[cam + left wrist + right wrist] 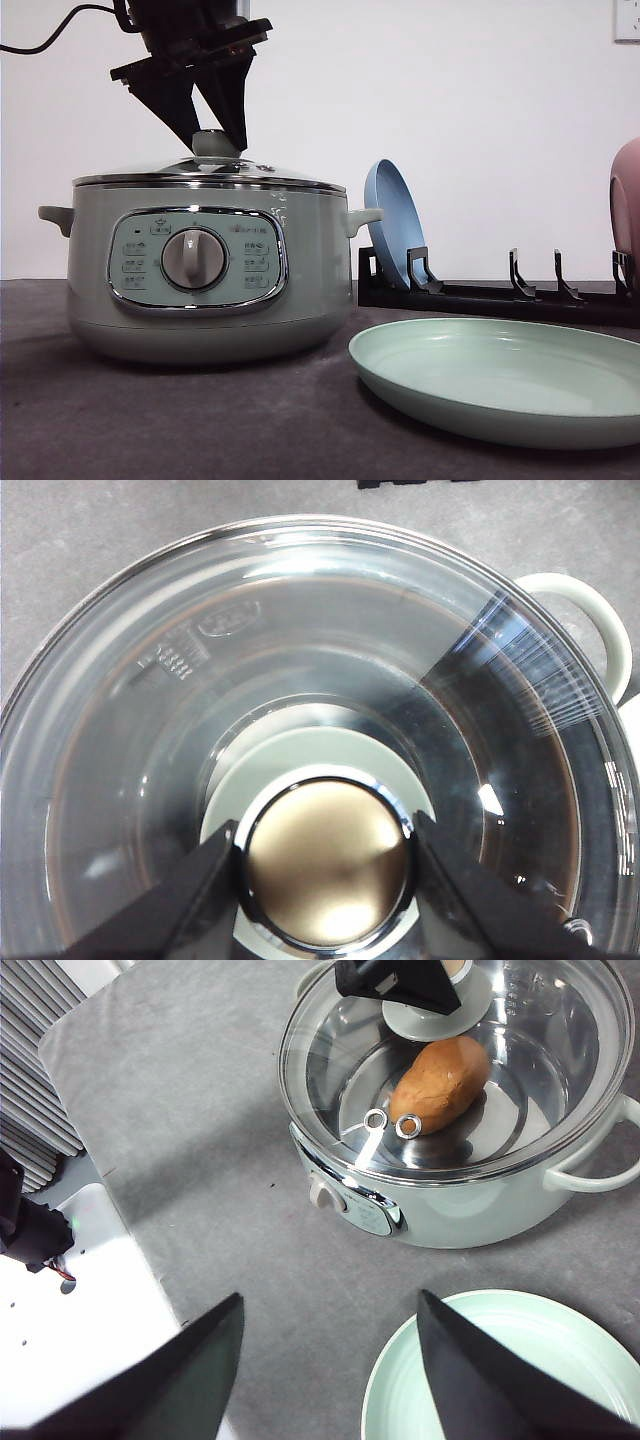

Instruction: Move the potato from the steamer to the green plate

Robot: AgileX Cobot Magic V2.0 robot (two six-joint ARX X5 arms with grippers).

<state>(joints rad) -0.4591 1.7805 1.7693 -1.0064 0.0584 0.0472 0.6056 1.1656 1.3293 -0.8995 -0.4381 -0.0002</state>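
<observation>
The pale green steamer [200,270] stands at the left of the table with its glass lid [260,172] seated on the rim. My left gripper [218,143] comes down from above, shut on the lid's knob [325,855], one finger pressing each side. Through the glass, the orange-brown potato [440,1082] lies on the steamer's floor. The green plate [500,380] rests flat to the right of the steamer, at the front. My right gripper [330,1300] hovers open and empty, high up in front of the green plate [510,1360].
A black dish rack [500,295] runs behind the green plate, holding an upright blue plate [393,225] and a pink plate [625,210] at the far right. The steamer's side handle [590,620] sticks out. A white robot base [70,1310] borders the table.
</observation>
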